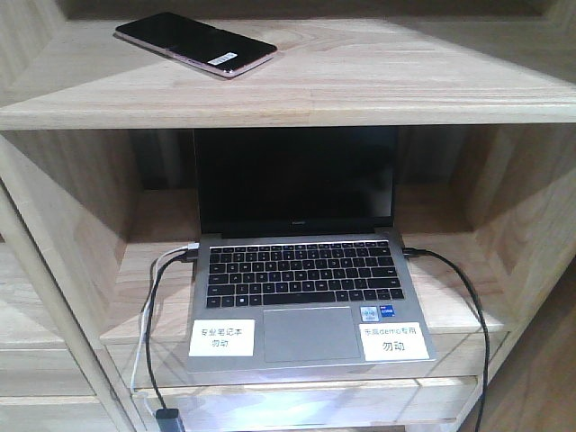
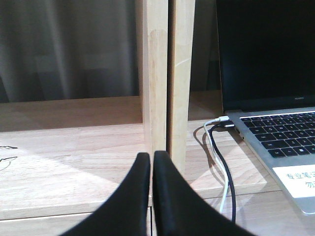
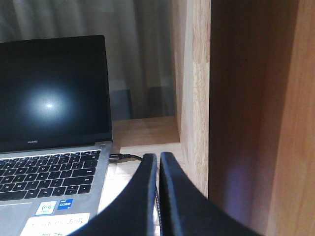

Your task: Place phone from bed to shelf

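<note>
The slim black phone with a pinkish edge and a white sticker lies flat on the upper pale-wood shelf, toward its left end. No gripper touches it. My left gripper is shut with nothing held, low in front of a wooden upright of the shelving unit. My right gripper is also shut and empty, beside the laptop's right edge and a side panel. The bed is out of view.
An open silver laptop with a dark screen fills the lower shelf compartment. Black and white cables hang from its left side, a black cable from its right. Wooden uprights and side walls close in on both grippers.
</note>
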Controlling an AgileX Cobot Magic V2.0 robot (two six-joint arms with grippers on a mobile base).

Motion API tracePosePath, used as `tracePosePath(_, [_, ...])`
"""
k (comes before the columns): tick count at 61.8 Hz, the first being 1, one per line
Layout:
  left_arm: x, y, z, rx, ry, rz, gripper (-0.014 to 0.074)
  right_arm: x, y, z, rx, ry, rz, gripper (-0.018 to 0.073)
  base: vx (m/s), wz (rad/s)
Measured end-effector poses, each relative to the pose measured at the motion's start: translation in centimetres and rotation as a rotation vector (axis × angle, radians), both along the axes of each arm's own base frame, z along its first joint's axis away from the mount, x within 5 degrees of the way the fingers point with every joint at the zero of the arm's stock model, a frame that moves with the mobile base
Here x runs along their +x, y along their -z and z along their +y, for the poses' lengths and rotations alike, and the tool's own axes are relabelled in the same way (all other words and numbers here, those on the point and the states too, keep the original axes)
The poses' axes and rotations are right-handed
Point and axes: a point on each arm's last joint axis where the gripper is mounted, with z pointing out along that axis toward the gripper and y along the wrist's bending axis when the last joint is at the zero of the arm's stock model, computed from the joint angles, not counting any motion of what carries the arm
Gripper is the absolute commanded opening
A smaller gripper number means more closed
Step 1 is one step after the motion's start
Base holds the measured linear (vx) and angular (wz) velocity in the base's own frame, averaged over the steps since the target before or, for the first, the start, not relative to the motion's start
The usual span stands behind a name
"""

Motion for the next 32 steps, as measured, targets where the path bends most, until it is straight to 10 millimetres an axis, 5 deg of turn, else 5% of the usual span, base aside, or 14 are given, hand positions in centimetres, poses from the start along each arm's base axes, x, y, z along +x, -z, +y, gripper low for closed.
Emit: tracePosePath(32, [0.0, 0.0, 0.0, 0.0, 0.0, 0.0, 0.0001, 0.0, 0.0, 0.0, 0.002, 0.0, 0.0, -0.0004, 0.0, 0.0])
